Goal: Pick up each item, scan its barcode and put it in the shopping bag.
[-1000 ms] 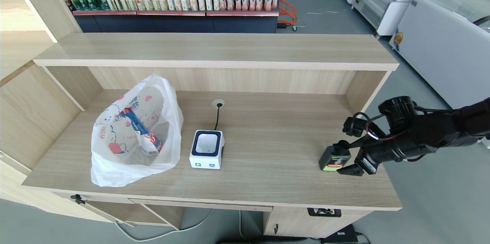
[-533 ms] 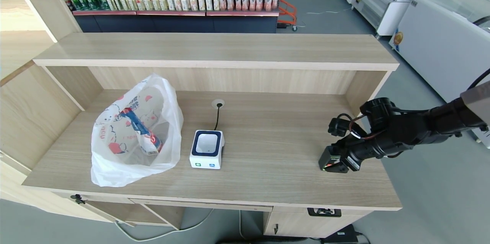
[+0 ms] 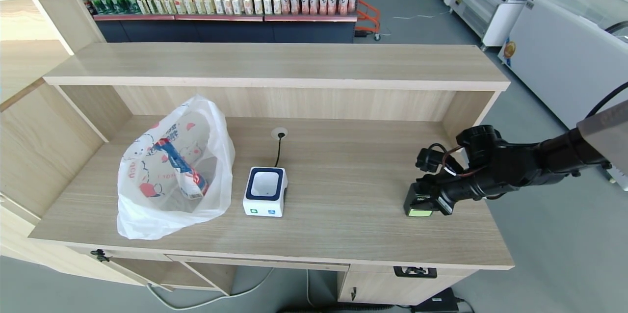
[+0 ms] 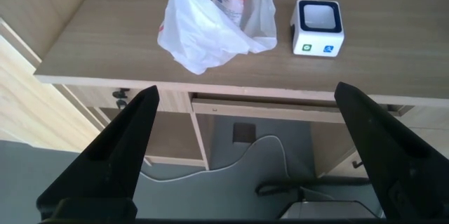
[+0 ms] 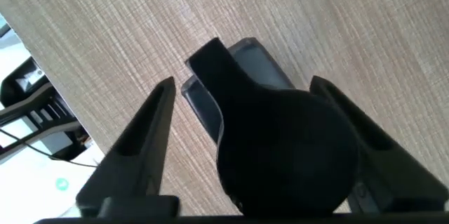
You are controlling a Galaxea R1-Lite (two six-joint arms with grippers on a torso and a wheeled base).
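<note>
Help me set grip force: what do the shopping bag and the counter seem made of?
Shopping bag: thin plastic film, translucent white, printed, crumpled; its contents show through. Counter: probably wood-look laminate board, matte, with even straight grain.

A pale wood-grain tabletop is set in a counter, with a raised ledge along its far side and a slanted wooden panel at the left end; a round cable hole sits near the back wall; a shallow drawer runs under the front edge; the floor is smooth grey; behind stand dark shelves with red edges, lined with bottles; an orange rack stands just beside them; white freezers line the right side; the light is bright and even.
</note>
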